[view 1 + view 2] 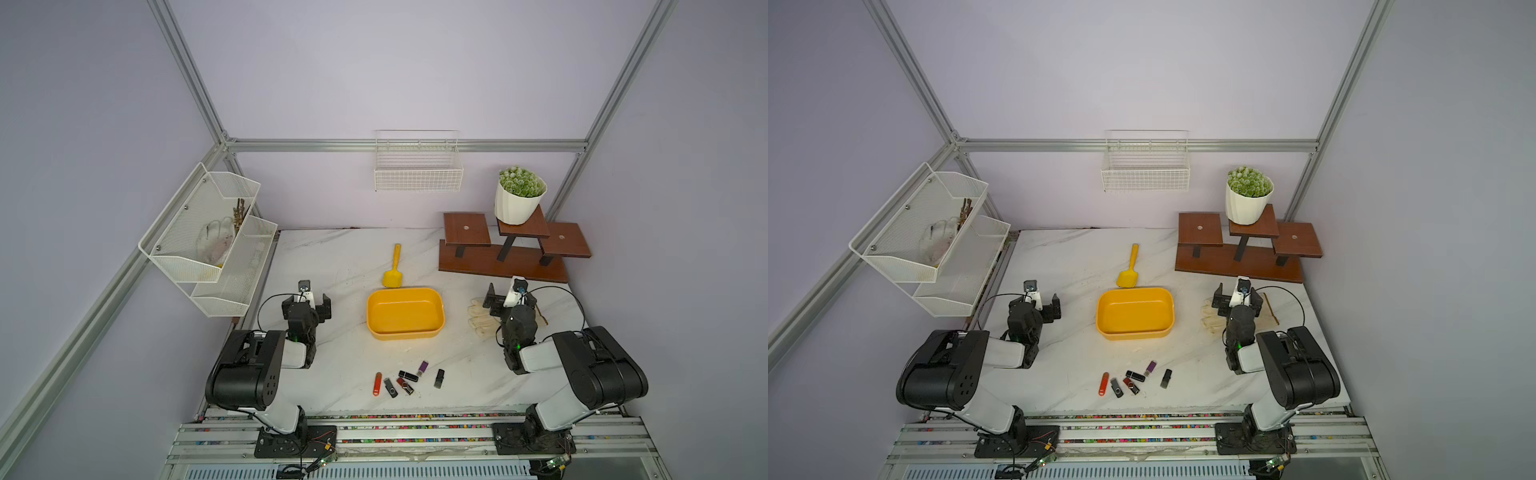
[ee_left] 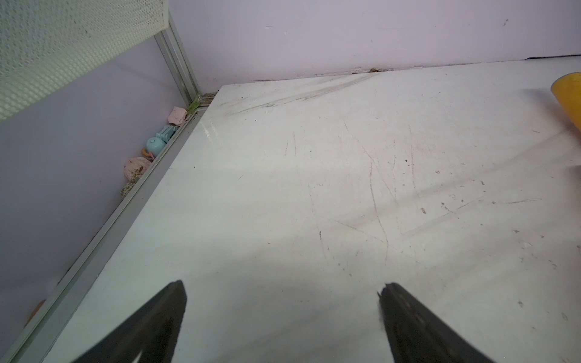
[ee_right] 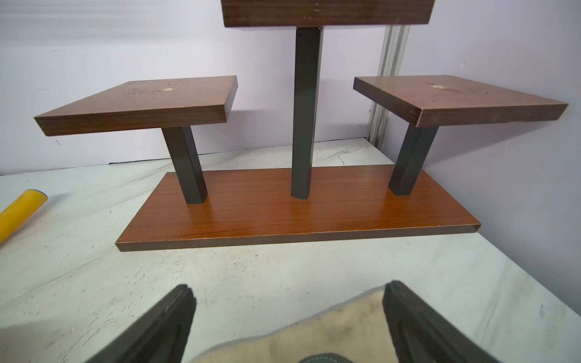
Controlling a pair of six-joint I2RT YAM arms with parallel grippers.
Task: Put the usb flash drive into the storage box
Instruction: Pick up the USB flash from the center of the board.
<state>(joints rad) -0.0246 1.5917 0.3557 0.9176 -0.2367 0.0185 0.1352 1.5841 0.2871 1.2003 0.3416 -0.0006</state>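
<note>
The yellow storage box (image 1: 405, 289) (image 1: 1134, 289) stands empty at the table's middle. Several usb flash drives lie in a loose group in front of it: an orange one (image 1: 377, 383) (image 1: 1103, 384), a purple one (image 1: 422, 368) (image 1: 1150, 368) and black ones (image 1: 439, 378). My left gripper (image 1: 306, 298) (image 1: 1036, 301) (image 2: 283, 287) hangs open over bare table left of the box. On the box's right, my right gripper (image 1: 510, 296) (image 1: 1237, 297) (image 3: 289, 289) is open above a beige glove (image 1: 478, 318) (image 3: 330, 323). Neither gripper holds anything.
A yellow scoop (image 1: 394, 270) lies just behind the box. A wooden tiered stand (image 1: 503, 262) (image 3: 298, 217) with a potted plant (image 1: 519, 203) fills the back right. White wire baskets hang on the back wall (image 1: 417, 170) and the left frame (image 1: 208, 232).
</note>
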